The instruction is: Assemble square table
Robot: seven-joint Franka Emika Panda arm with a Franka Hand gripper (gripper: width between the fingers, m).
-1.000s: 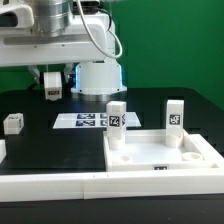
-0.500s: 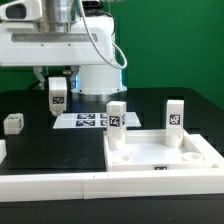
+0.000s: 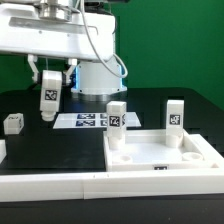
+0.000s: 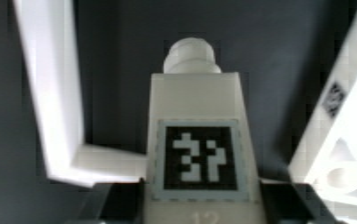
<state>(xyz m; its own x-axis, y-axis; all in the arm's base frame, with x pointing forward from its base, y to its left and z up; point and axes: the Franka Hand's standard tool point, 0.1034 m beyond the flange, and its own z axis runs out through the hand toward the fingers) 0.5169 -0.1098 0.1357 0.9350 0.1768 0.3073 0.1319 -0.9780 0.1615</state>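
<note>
My gripper is shut on a white tagged leg and holds it in the air at the exterior view's left, above the dark table. In the wrist view the same leg fills the middle between the two fingers, its round peg pointing away. The square tabletop lies at the exterior view's right with two legs standing in its far corners, one to the left and one to the right. Another leg lies loose at the far left.
The marker board lies flat behind the tabletop, just to the right of the held leg. A long white border bar runs along the front; its L-shaped corner shows in the wrist view. The robot base stands at the back.
The gripper with the leg has risen slightly and moved toward the exterior camera. The tabletop and the other legs have not moved.
</note>
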